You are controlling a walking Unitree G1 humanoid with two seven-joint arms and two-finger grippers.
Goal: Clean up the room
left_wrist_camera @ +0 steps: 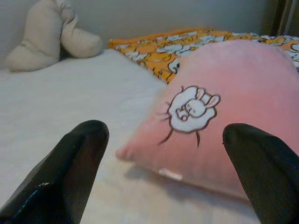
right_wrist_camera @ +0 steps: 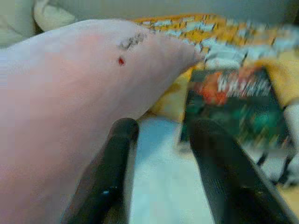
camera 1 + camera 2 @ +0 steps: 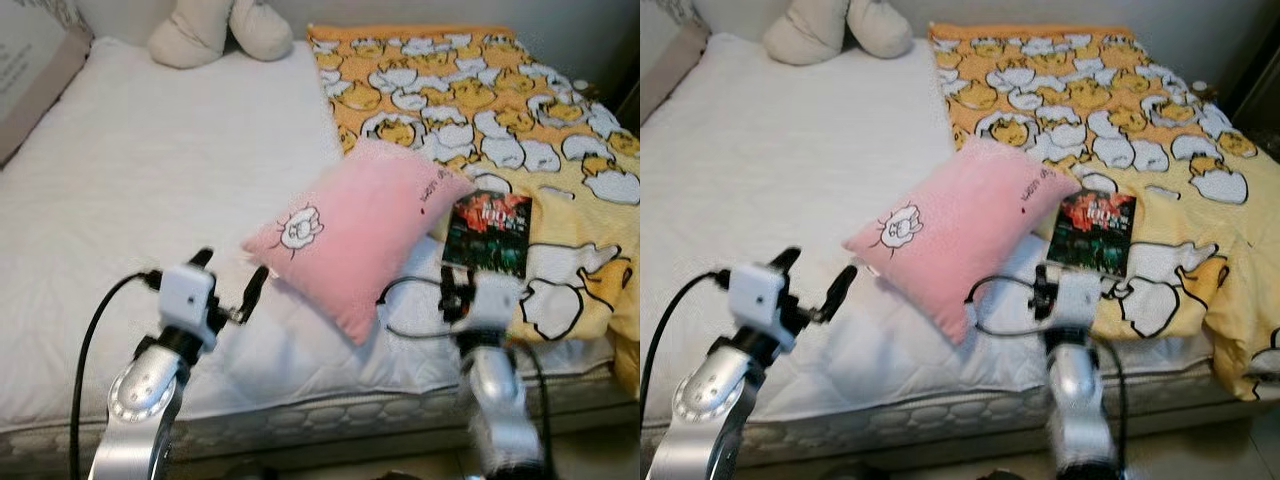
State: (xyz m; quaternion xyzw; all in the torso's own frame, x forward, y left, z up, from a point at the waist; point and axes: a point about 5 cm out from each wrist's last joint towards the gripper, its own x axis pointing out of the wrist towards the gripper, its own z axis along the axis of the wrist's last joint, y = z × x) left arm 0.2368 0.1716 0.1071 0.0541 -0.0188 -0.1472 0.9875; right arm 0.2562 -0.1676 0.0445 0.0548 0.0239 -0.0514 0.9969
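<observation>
Silver arms reach over the bed's (image 3: 120, 200) edge: left tool (image 3: 228, 285) spread wide beside the pink pillow (image 3: 355, 230), right tool (image 2: 161, 154) parted between pillow and a dark book (image 3: 488, 232) on the duck-print blanket (image 3: 480, 90).

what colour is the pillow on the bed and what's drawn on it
The pillow is pink with a small white rabbit drawing outlined in dark; the left wrist view shows it best.

Silver arms; white wrist blocks; black cables — long black fingers (image 1: 70, 172).
</observation>
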